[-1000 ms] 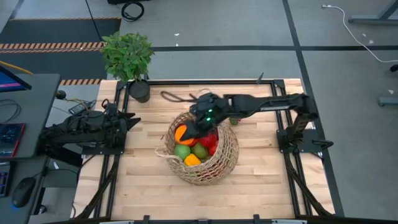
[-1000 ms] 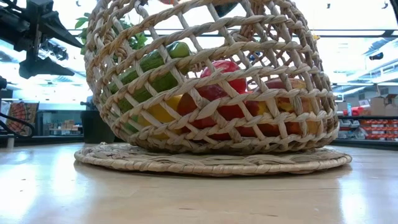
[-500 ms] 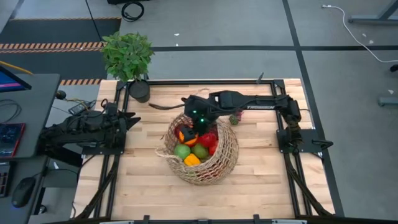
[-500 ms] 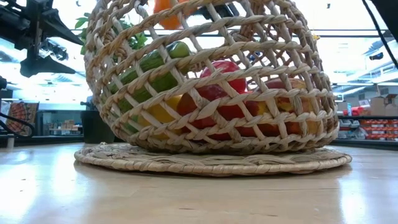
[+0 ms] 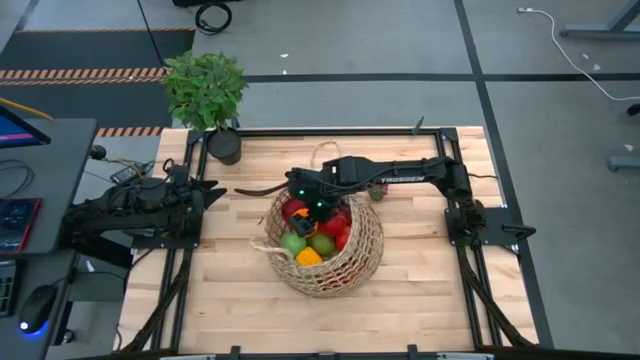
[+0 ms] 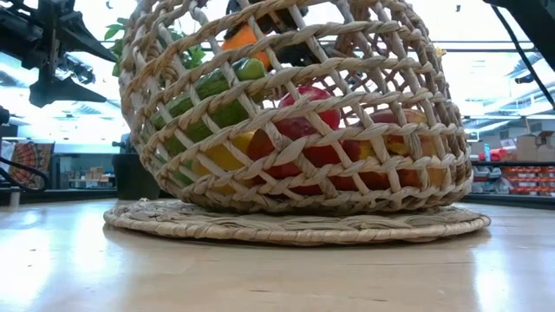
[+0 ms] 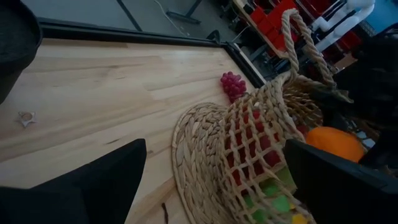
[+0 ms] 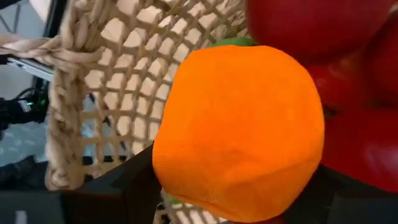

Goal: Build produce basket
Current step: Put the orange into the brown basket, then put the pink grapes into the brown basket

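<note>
A pale wooden plank surface (image 5: 230,290) bordered by a black metal frame (image 5: 330,130); at its far left corner stands a leafy green potted plant (image 5: 206,88) in a black pot (image 5: 225,146). Left of the surface, a grey desk (image 5: 40,160) carries a black computer mouse (image 5: 32,310) and part of a keyboard (image 5: 12,225). The grey floor beyond bears orange-and-black hazard tape (image 5: 80,74), a coiled black cable (image 5: 212,16) and a white cable (image 5: 575,50).

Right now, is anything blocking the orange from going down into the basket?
Nothing visible does. The right gripper holds the orange just inside the basket opening, above the red and green fruit already piled there.
</note>
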Available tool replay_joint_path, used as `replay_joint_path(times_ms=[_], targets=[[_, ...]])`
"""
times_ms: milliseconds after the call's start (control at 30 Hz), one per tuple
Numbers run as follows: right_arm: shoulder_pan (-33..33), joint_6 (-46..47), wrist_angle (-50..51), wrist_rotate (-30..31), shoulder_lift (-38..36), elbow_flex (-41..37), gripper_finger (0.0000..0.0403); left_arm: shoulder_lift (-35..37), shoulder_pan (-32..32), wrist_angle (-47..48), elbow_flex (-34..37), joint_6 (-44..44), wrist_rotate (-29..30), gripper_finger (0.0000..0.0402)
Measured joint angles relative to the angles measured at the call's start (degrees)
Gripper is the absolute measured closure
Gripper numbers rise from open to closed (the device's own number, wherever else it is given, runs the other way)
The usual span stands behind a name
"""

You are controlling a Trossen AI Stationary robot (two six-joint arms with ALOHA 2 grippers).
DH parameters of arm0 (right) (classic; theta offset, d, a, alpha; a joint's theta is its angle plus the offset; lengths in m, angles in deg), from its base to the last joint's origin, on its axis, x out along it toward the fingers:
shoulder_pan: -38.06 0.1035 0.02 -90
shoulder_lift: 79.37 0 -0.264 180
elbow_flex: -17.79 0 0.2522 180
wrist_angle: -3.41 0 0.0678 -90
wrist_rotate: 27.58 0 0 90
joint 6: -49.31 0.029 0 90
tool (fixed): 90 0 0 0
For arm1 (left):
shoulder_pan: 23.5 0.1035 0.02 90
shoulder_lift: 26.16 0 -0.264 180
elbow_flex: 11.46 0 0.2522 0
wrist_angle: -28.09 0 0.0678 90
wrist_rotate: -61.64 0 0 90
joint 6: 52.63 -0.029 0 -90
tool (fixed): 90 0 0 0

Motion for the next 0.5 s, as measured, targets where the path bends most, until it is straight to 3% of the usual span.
replay_joint_path(times_ms=[167, 500], targets=[[-0.09, -3.15, -1.1, 1.1, 0.64, -0.07, 0.0114, -0.02, 0.02, 0.09, 0.0, 0.02, 0.01, 0.0012], [-2.52, -2.87, -1.88, -2.8, 0.61, -0.03, 0.0008, -0.02, 0.01, 0.11, 0.0, 0.0, 0.0, 0.0012]])
